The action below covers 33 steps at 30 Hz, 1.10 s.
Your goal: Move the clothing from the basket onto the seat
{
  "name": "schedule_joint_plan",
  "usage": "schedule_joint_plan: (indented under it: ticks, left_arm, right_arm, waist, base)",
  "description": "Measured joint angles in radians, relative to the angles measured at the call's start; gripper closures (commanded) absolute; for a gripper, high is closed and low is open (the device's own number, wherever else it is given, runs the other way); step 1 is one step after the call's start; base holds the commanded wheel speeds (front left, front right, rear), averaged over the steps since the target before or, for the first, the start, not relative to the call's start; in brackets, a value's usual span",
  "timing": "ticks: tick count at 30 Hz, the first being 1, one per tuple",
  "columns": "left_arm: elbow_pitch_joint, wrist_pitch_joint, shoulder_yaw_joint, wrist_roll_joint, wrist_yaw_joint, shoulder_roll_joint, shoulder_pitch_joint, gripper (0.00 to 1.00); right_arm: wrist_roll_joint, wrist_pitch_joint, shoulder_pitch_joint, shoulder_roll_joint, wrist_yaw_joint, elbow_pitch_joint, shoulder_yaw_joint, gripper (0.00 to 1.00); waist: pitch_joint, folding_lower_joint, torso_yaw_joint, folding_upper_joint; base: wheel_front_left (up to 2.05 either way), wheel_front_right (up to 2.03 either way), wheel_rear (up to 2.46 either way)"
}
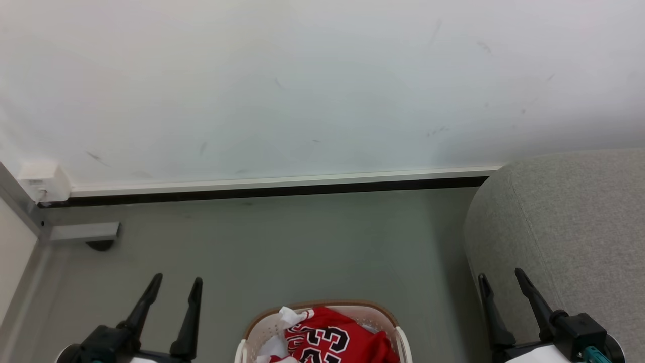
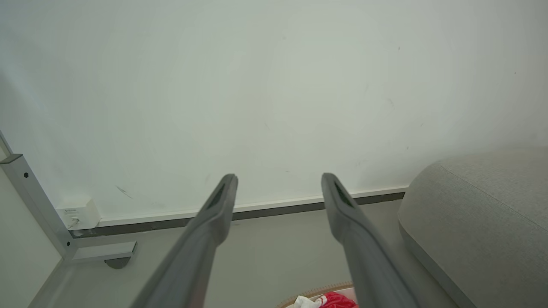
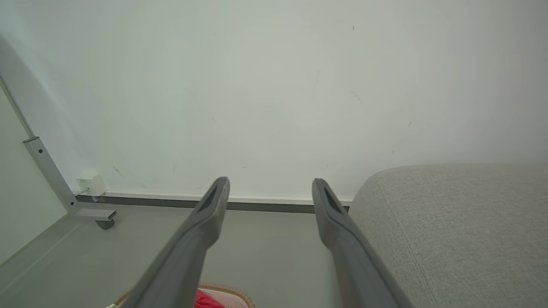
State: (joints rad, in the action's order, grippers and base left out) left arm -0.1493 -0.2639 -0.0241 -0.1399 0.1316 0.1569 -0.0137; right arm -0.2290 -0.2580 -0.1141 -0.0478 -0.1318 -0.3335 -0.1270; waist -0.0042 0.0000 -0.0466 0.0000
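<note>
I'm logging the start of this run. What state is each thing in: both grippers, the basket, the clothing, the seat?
left gripper: jaws open, holding nothing.
right gripper: jaws open, holding nothing.
basket: upright, clothing inside.
clothing: crumpled in the basket, untouched.
seat: bare where visible.

The grey floor [image 1: 302, 242] runs back to a white wall [image 1: 322, 91]. On it stands the basket [image 1: 385, 316], with the seat [image 1: 569, 222] nearby on its right, apart from it. A metal frame foot [image 1: 83, 232] rests in the far left corner.
</note>
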Motion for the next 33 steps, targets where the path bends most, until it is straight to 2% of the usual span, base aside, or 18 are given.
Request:
schedule_joint_plan:
  ticks: [14,22,33]
  left_arm:
    - [-0.001,0.0,0.002,-0.015,0.0,-0.003,-0.001,0.0]
    - [-0.016,0.0,-0.011,-0.059,0.0,-0.005,-0.002,0.0]
    - [-0.042,0.0,-0.075,-0.116,0.0,0.071,-0.023,0.0]
  right_arm:
    - [-0.004,0.0,0.0,0.0,0.0,-0.001,-0.008,0.0]
    - [-0.007,-0.001,0.0,0.001,0.0,0.005,-0.012,0.0]
    - [-0.018,-0.003,0.0,0.001,0.0,0.052,0.004,0.0]
  waist:
    - [0.0,0.0,-0.004,0.0]
    - [0.005,0.0,-0.022,0.0]
    - [0.073,0.0001,-0.097,0.0]
  base:
    - [0.0,0.0,0.0]
    - [0.0,0.0,0.0]
    - [0.0,0.0,0.0]
